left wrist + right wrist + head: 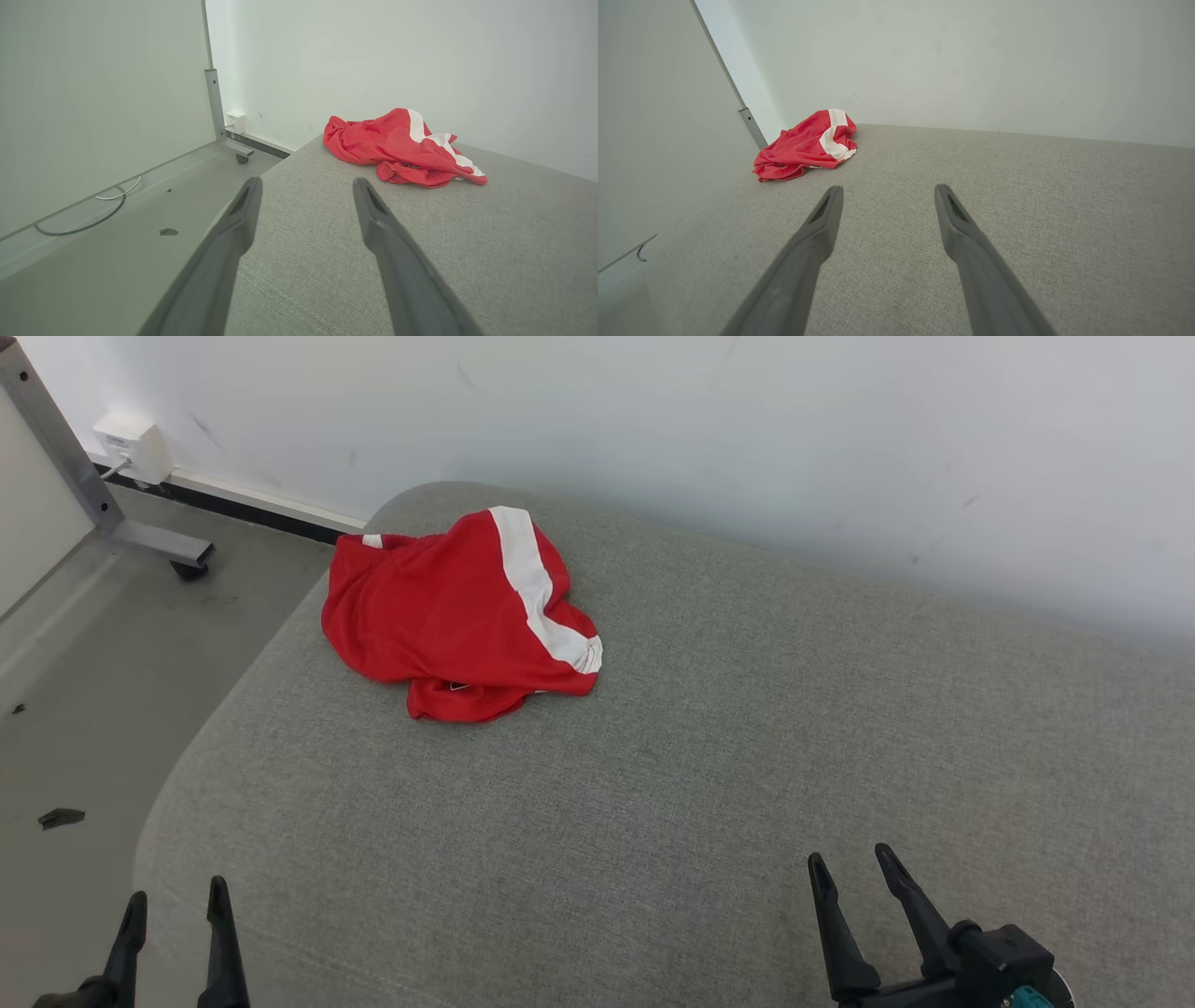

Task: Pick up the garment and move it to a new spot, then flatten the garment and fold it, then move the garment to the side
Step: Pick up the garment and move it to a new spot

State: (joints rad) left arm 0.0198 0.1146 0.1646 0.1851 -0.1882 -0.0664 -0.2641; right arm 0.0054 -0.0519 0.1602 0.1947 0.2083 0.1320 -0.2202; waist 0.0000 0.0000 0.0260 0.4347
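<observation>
**Work surface.** A grey fabric cushion [700,784] with rounded corners stands against a white wall [794,420]. The wall carries a few faint scuff marks.

**Garment.** The garment [439,616] is red with a broad white stripe [527,569]. It lies crumpled in a heap at the far left corner of the cushion, close to the wall and to the cushion's left edge. It is neither flattened nor folded. Nothing touches it.

**Left tool.** The left tool [177,889] is at the near left, at the cushion's near left edge. Its two dark fingers are spread wide and hold nothing. In the left wrist view one finger lies over the floor and the other over the cushion. It is well apart from the garment.

**Right tool.** The right tool [849,854] is at the near right, over bare cushion. Its fingers are spread wide and it is empty. It is well apart from the garment. Neither tool touches the fabric.

**Surroundings.** A grey floor [84,709] runs along the left of the cushion.
- A metal frame [65,467] on a caster [191,569] stands at the far left.
- A white box [131,443] sits at the foot of the wall beside the frame.
- A dark scrap [61,818] lies on the floor at the near left.
- A cable [88,219] lies along the foot of a pale panel [93,93].
</observation>
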